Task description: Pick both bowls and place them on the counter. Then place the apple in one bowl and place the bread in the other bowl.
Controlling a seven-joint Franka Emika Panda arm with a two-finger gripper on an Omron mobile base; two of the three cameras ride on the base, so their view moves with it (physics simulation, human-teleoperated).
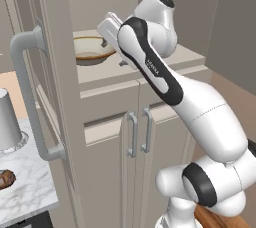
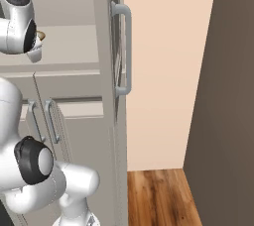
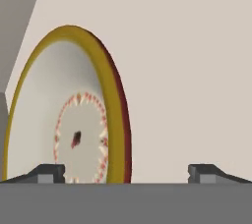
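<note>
Arm (image 1: 165, 79): one, reaching up from the base into the open cabinet recess, hand end tucked in over the shelf.
Gripper (image 3: 126, 171): two dark fingertips (image 3: 49, 173) poking up at the bottom of the hand view, spread wide apart, clamped on nothing.
Tan bowl (image 1: 91, 50): one in sight, sitting on the beige shelf (image 1: 100, 69) inside the recess, golden-brown rim up; just beside the hand in the left base view, partly hidden by the arm.
Tan bowl, hand view (image 3: 69, 110): rolled on its side by the camera, gold rim, reddish ring and one dark spot inside; rim edge lying between the two tips, nearer the left one; contact with either tip cannot be told.
Tan bowl, right base view (image 2: 40, 35): just a sliver of rim peeking past the arm's joint.
Bread (image 1: 5, 179): one dark-brown roll at the left edge, lying on the counter (image 1: 30, 187), well apart from the bowl.
Counter: one white marble slab, lower left, below shelf level.
Grey cylinder (image 1: 9, 121): one, upright on the counter behind the bread.
Cabinet doors (image 1: 135, 142): two, shut, under the shelf, each with one vertical handle.
Tall door handle (image 1: 30, 97): one long grey bar, left of the recess.
Floor (image 2: 161, 197): wood boards, lower right of the right base view.
</note>
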